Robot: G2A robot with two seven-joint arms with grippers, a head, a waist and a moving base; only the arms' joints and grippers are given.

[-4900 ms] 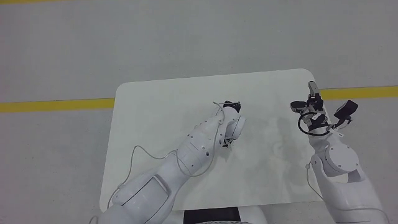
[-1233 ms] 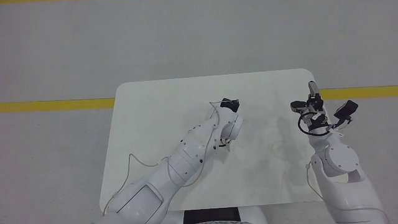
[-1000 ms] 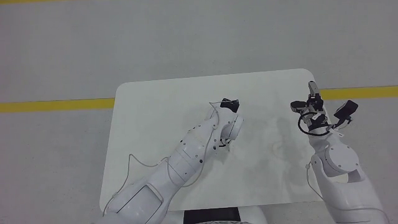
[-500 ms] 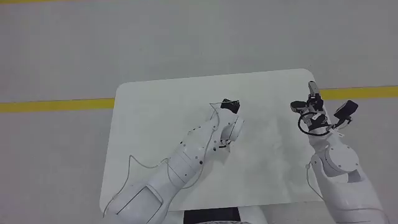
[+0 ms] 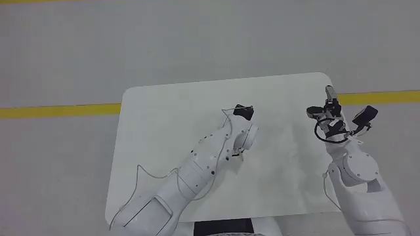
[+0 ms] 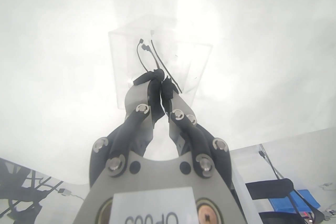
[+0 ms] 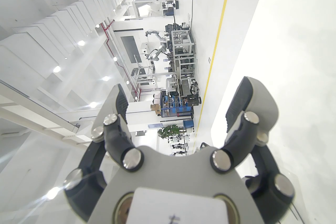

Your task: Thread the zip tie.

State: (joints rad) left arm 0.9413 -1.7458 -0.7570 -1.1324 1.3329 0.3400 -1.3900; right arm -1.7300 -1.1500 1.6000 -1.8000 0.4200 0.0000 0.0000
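Observation:
Three thin black zip ties lie in a shallow clear tray [image 6: 195, 59] on the white table [image 5: 164, 131]. A curved zip tie [image 6: 140, 57] runs into the tips of my left gripper [image 6: 160, 81], which is shut on its end. The straight zip tie [image 6: 160, 62] passes just beside one finger. In the top view the left gripper [image 5: 243, 111] is at the middle of the table. My right gripper [image 7: 183, 101] is open with nothing between its fingers. It is held up at the table's right edge [image 5: 330, 102], pointing away from the table.
The table's right edge runs close under the right arm. Yellow floor lines [image 5: 59, 111] cross behind the table. Bare table surface lies to the left of and in front of the left arm.
The left arm's forearm has shifted slightly back and left while its gripper stays at the table's middle. The right arm has not moved.

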